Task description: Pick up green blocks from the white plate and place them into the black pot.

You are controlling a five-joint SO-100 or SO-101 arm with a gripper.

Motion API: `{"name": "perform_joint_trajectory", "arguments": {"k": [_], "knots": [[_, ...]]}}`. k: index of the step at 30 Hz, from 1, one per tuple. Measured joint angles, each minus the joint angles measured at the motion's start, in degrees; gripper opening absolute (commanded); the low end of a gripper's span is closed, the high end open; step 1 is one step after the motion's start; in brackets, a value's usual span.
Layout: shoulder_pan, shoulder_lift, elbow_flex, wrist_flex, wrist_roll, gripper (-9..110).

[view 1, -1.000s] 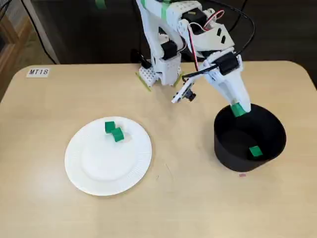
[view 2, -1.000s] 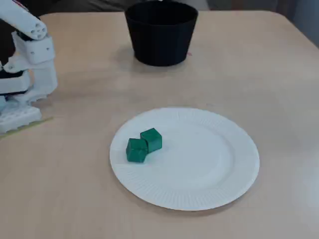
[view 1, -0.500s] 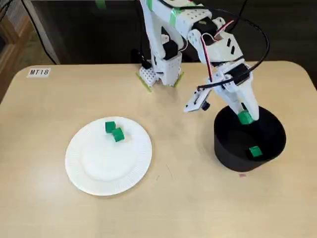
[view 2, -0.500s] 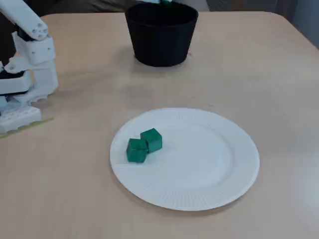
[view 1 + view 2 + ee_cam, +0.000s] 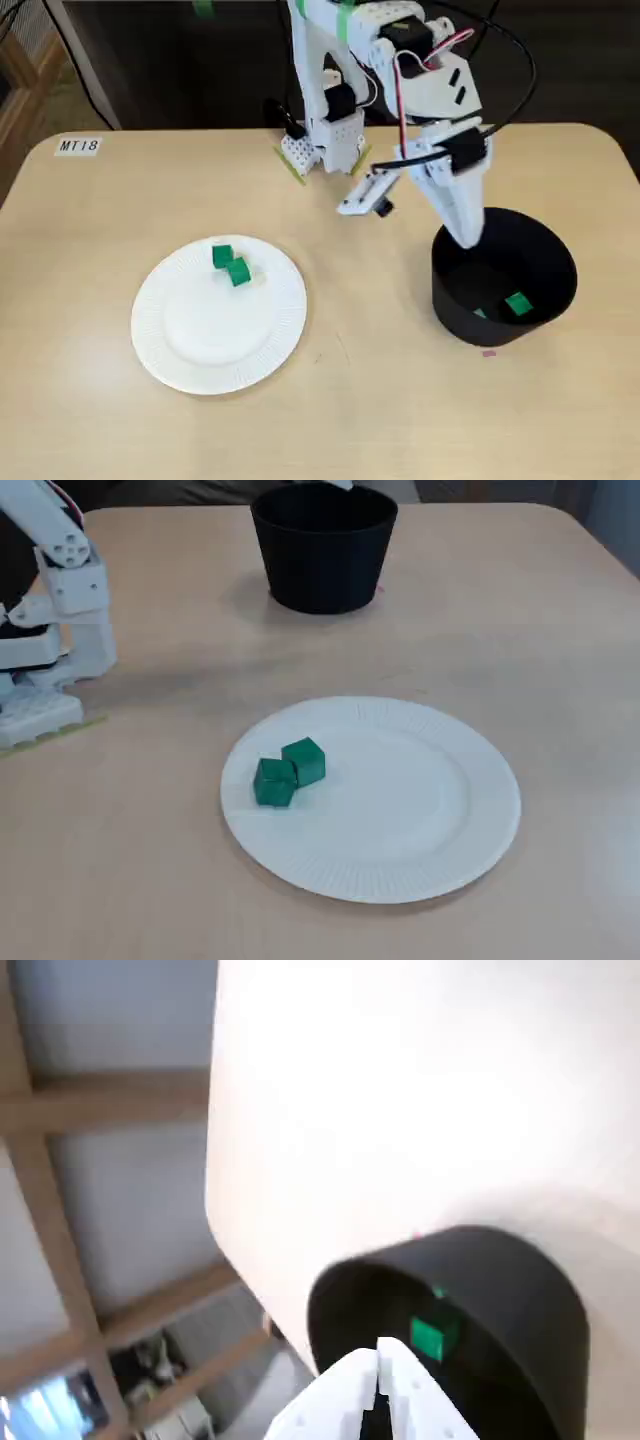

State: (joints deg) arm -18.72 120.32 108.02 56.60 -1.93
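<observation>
Wrist view: green block in black pot just beyond claw

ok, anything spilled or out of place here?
Nothing stands out. Two green blocks sit together on the white plate, more lie inside the black pot, which stands upright. No block has landed outside either.

Bare table between plate and pot, pincer seemingly above rim

a white label on the table reads "mt18"
</observation>
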Motion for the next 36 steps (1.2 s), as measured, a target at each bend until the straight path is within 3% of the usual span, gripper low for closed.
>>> {"name": "perform_joint_trajectory", "arguments": {"k": [9, 16, 19, 31, 36], "knots": [[29.0, -1.58, -0.79, 19.95, 18.54, -2], [42.36, -3.34, -0.62, 28.83, 26.19, -2], [45.35, -3.34, 2.64, 27.86, 26.63, -2], [47.9, -5.27, 12.39, 15.03, 22.85, 23], [47.72, -6.86, 12.48, 14.24, 22.24, 26]]}}
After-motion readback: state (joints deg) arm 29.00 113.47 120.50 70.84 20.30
